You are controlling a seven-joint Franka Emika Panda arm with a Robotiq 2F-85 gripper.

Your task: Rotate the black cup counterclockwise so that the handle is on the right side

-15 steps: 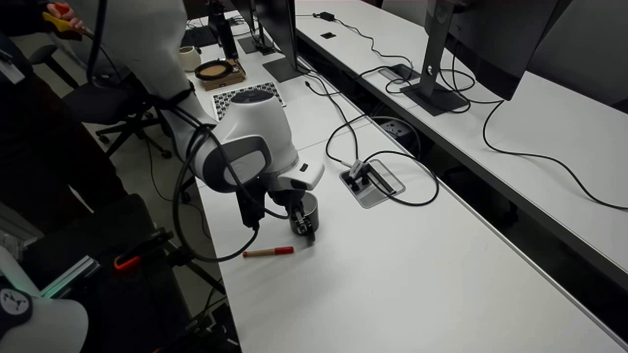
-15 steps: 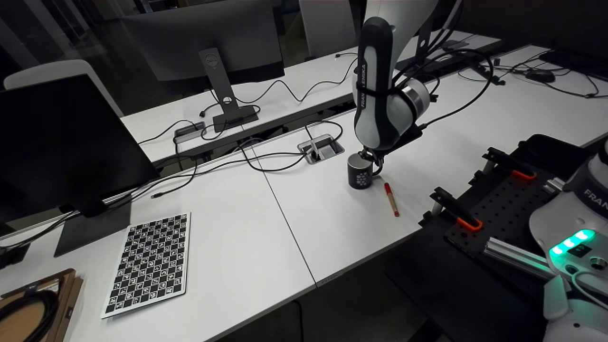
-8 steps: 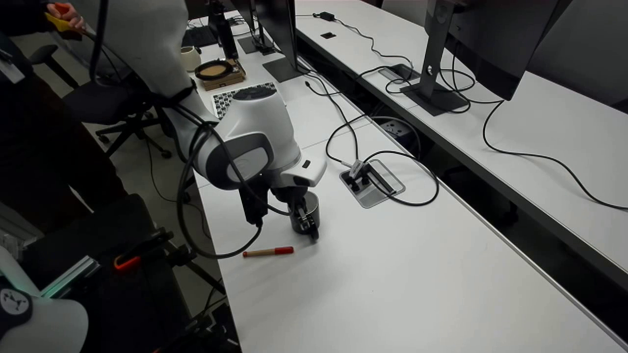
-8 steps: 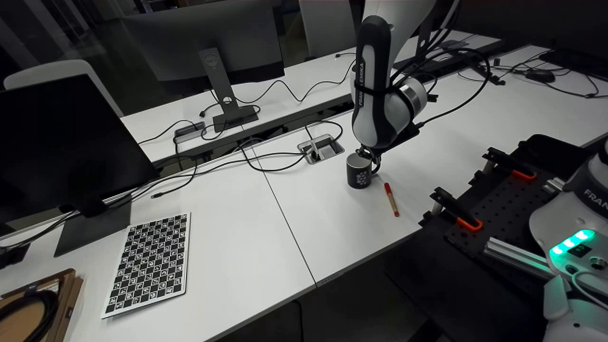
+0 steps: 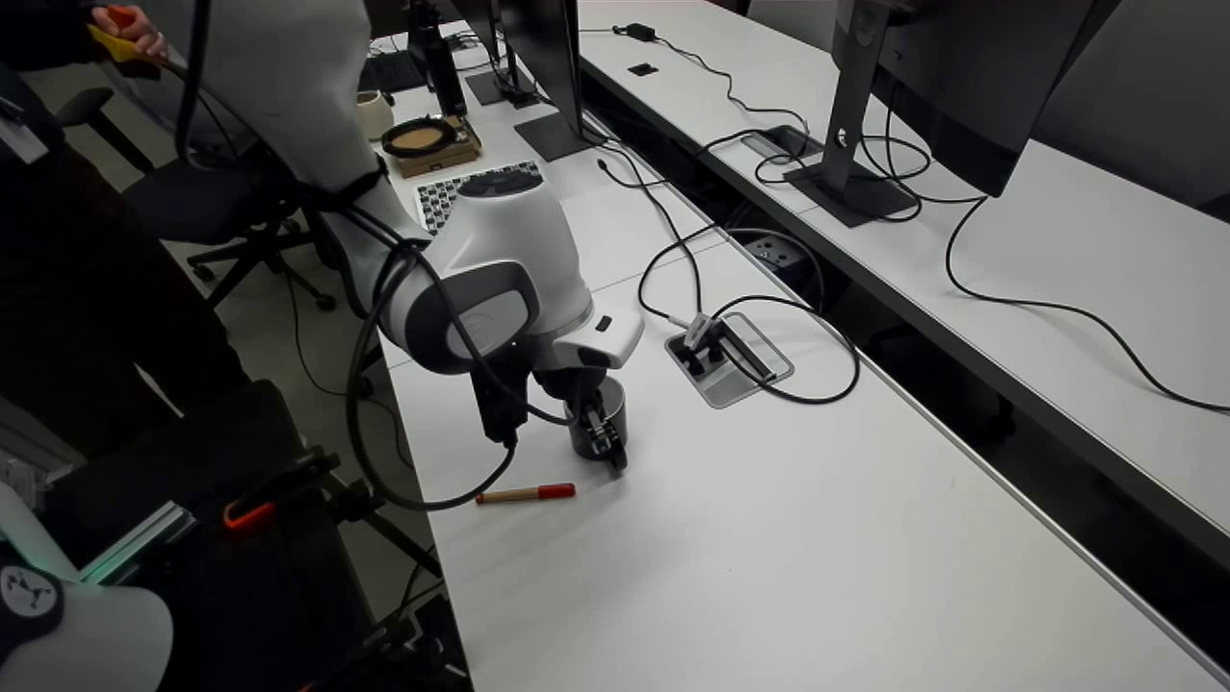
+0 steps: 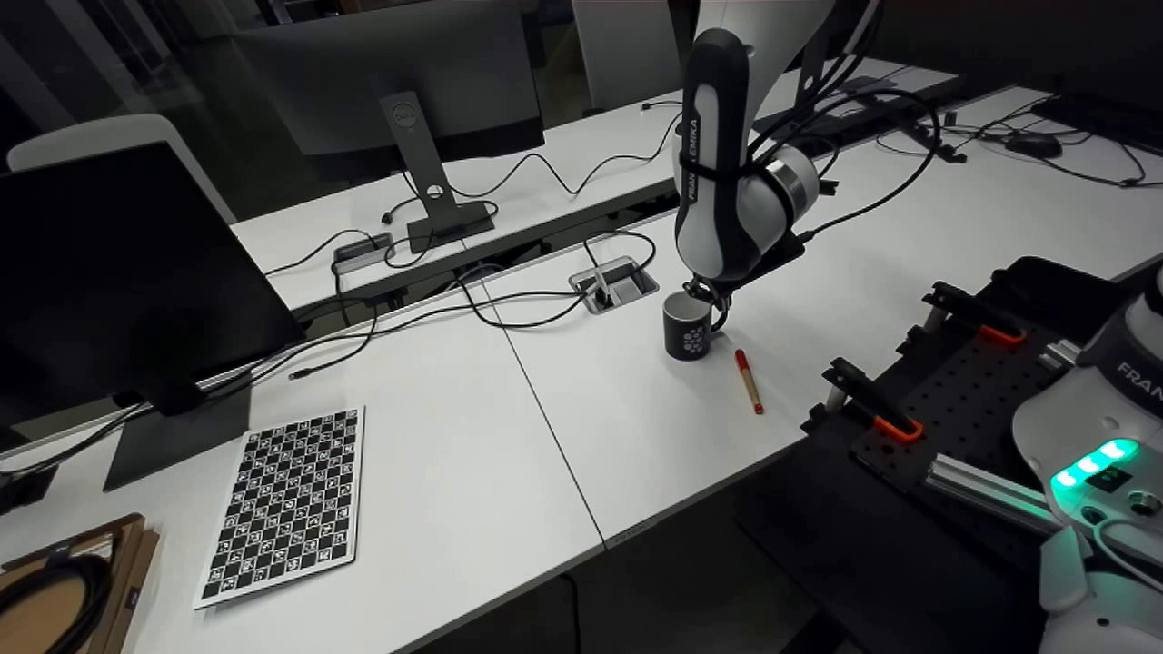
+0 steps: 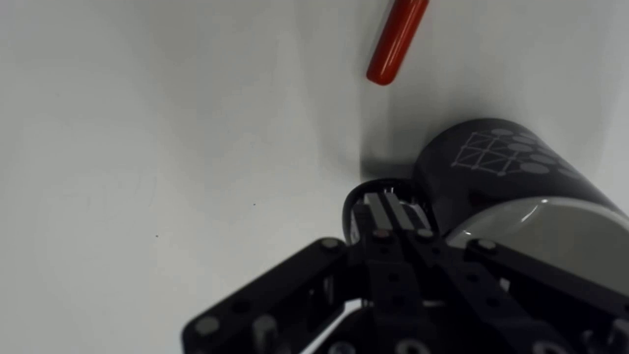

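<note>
The black cup (image 6: 683, 338) stands upright on the white desk, and a pale dotted print shows on its side (image 7: 491, 177). Its handle (image 7: 380, 183) points left from the cup in the wrist view and toward the right in an exterior view (image 6: 722, 318). My gripper (image 7: 385, 197) is shut, its two fingertips side by side within the handle's loop. A narrow dark line separates the pads, and nothing is seen clamped there. Whether the fingers touch the inside of the loop I cannot tell. Part of the cup's rim is hidden behind the gripper.
A red-capped pen (image 5: 527, 493) lies on the desk close to the cup, also in the wrist view (image 7: 397, 42). A socket box (image 6: 614, 284) with black cables is set into the desk further back. A checkered board (image 6: 286, 500) lies farther along.
The arm and gripper have shifted slightly, and the cup has moved a little with them, its handle swinging a small way. Most of this came in the earlier half second. The pen stayed put.
</note>
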